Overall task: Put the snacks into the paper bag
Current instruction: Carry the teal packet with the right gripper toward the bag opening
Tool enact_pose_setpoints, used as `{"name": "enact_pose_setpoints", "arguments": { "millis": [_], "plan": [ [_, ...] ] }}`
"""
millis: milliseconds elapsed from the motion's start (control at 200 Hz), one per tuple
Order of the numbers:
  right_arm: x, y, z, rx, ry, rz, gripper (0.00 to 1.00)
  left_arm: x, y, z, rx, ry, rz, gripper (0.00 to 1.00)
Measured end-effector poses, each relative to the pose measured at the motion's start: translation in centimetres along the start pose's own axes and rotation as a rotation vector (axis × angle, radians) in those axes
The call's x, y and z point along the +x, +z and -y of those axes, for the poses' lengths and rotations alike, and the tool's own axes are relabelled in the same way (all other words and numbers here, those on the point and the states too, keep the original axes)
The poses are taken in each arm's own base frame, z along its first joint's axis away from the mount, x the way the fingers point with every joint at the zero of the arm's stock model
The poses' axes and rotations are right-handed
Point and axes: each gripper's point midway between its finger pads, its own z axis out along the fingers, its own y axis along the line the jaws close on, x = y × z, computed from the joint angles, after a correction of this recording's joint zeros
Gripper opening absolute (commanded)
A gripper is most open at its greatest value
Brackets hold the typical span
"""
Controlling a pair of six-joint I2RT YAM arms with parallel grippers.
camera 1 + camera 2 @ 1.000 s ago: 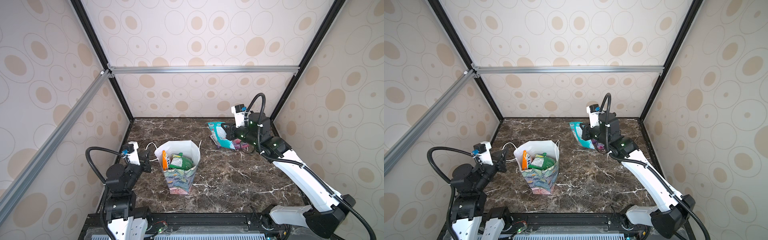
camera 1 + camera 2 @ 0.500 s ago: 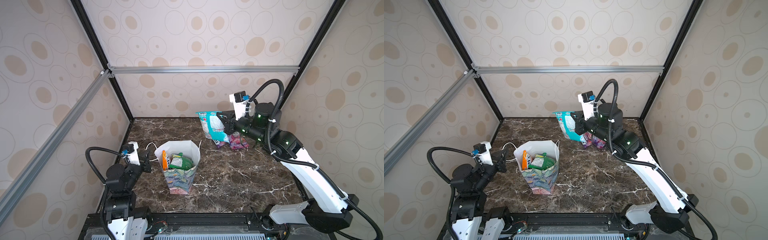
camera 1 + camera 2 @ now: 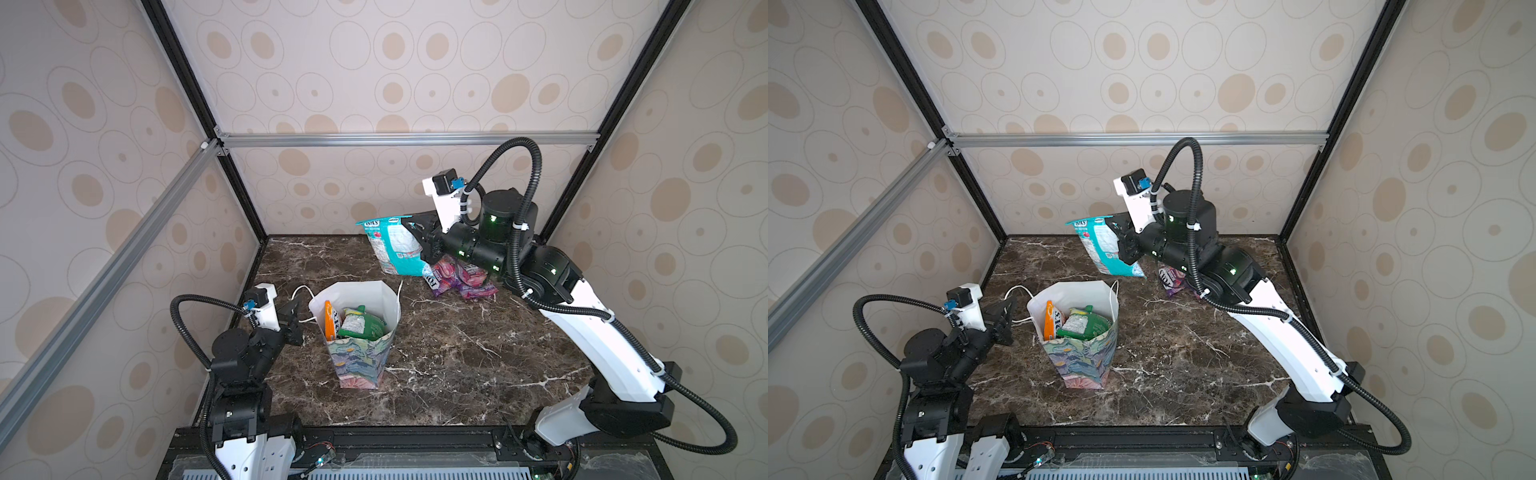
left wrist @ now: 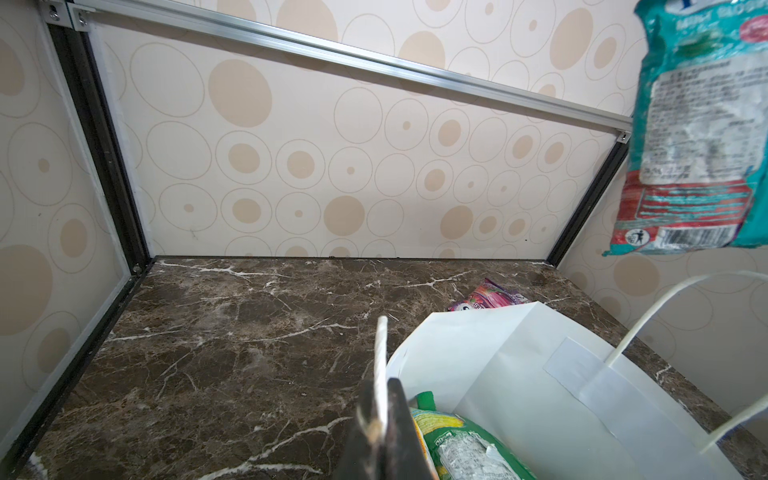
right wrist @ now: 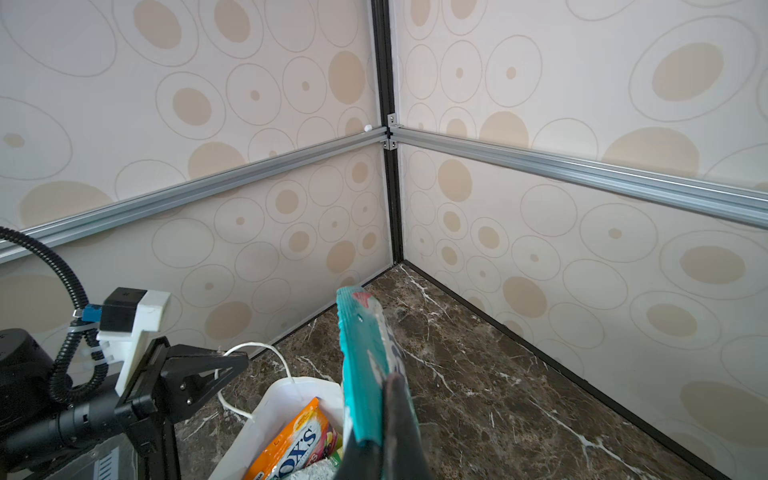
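Observation:
The paper bag stands open left of the table's middle, with an orange packet and a green packet inside. My left gripper is shut on the bag's white cord handle at the near rim. My right gripper is shut on a teal snack packet, held in the air behind and right of the bag. Two purple-pink packets lie on the marble under the right arm.
Patterned walls close the cell on three sides, with aluminium rails at mid height. A black rail runs along the front edge of the marble table. The left arm's base stands at the front left corner.
My right gripper has lifted the teal packet off the table at the back and carried it up and leftward toward the bag. The left arm and the bag have stayed still.

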Motion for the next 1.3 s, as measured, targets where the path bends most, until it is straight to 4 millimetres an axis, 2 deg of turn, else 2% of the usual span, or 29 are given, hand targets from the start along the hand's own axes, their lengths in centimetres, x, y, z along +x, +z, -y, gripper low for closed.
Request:
{"name": "enact_pose_setpoints", "arguments": {
  "millis": [260,425,545,705,885,1005,1296],
  "plan": [
    [-0.6,1.4,-3.3,-0.083,-0.029,0.007,0.0,0.0,0.0,0.0,0.0,0.0,0.0,0.0],
    [0.9,2.9,-4.1,-0.102,-0.041,-0.033,0.0,0.0,-0.1,0.1,0.0,0.002,0.005,0.0],
    [2.8,4.2,-4.3,-0.104,-0.044,-0.091,0.0,0.0,-0.1,0.1,0.0,0.002,0.005,0.0],
    [4.3,4.7,-4.9,-0.116,-0.046,-0.138,0.0,0.0,-0.1,0.1,0.0,0.002,0.005,0.0],
    [4.5,4.8,-6.0,-0.139,-0.069,-0.15,0.0,0.0,-0.1,0.0,0.0,0.002,0.004,0.0],
    [3.8,5.5,-6.7,-0.154,-0.085,-0.138,0.0,0.0,-0.1,0.0,0.0,0.002,0.004,0.0],
    [2.9,6.5,-7.0,-0.153,-0.098,-0.114,0.0,-0.1,-0.1,0.0,0.0,0.002,0.005,0.0]
  ]
}}
